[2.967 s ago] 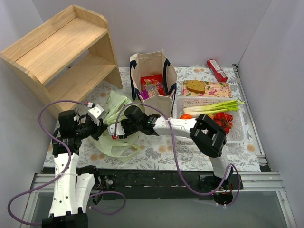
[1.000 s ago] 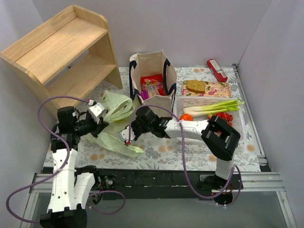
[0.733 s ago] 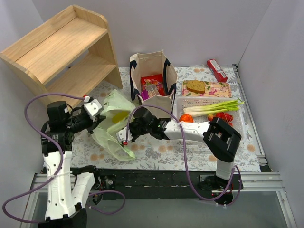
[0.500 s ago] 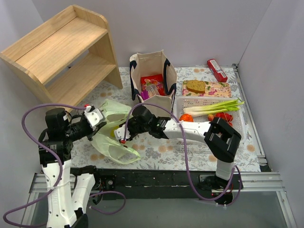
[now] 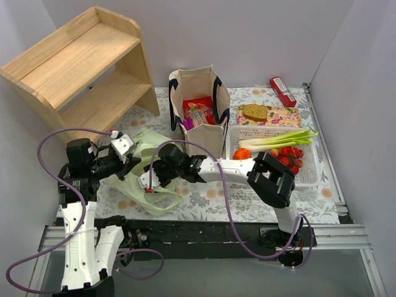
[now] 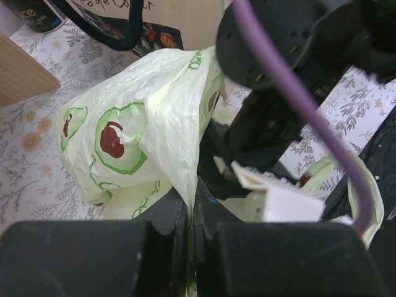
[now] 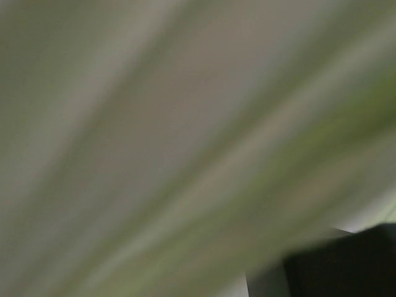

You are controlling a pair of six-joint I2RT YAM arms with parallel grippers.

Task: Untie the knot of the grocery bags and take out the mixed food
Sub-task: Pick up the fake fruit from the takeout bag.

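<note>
1. Top view: the green plastic bag (image 5: 143, 162) lies slumped at lower left of the frame, in front of the tote (image 5: 197, 127). The left gripper (image 5: 125, 154) is at its left edge. The right gripper (image 5: 150, 180) is pushed into its folds. The knot cannot be picked out.
2. Left wrist view: the left gripper (image 6: 190, 207) is pinched tight on a fold of plastic bag (image 6: 124, 139) at bottom centre. Best to hold firm and keep the film taut.
3. Right wrist view: blurred plastic bag (image 7: 154, 124) fills the frame, so I cannot tell the jaw gap. Locate the tie before pulling, since thin film probably tears.

The pale green plastic bag (image 6: 142, 124) bears avocado prints — the beige tote (image 5: 204, 133), navy straps (image 5: 218, 94).
</note>
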